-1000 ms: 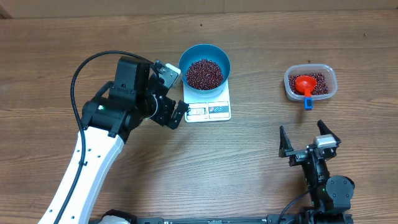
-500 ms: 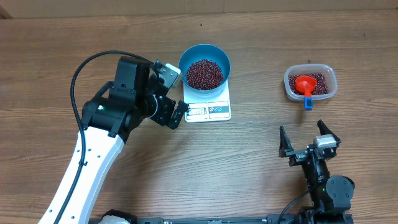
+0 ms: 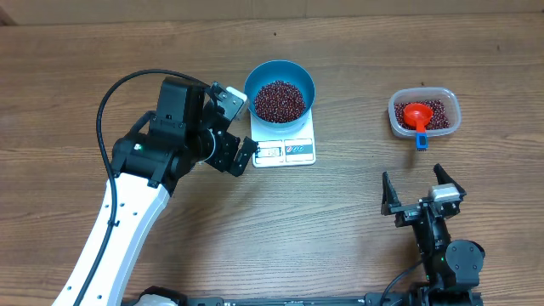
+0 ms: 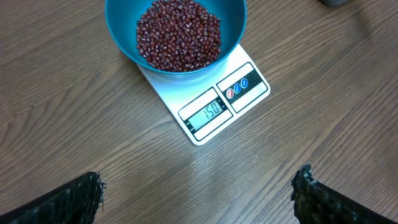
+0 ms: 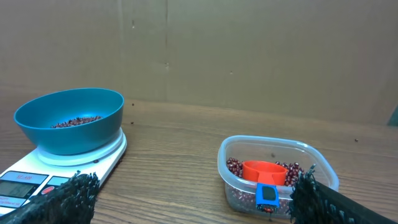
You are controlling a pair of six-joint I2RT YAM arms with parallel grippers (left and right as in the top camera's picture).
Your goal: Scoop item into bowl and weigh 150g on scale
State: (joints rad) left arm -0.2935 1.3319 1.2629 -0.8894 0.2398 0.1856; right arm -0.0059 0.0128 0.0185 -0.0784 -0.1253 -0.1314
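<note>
The wooden worktop (image 3: 85, 68) carried everything. The left claw (image 3: 242, 127) hung wide open and empty just beside the scale (image 3: 289, 151). The right claw (image 3: 418, 183), equally spread, held nothing near the front edge. The blue bowl (image 3: 252, 78) stood on the scale, whose display read 150. A clear tub (image 3: 395, 115) lay well apart to the right. The beans (image 3: 280, 100) were heaped in the bowl, and a red scoop (image 3: 417, 115) rested in the tub.

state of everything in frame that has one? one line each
blue bowl, upright on the scale, holding beans.
beans, heaped in the bowl.
scale, on, display reads 150.
clear tub, open, part full of more beans.
red scoop, lying in the tub, handle over the rim.
left gripper, open, empty, by the scale.
right gripper, open, empty, facing the tub.
</note>
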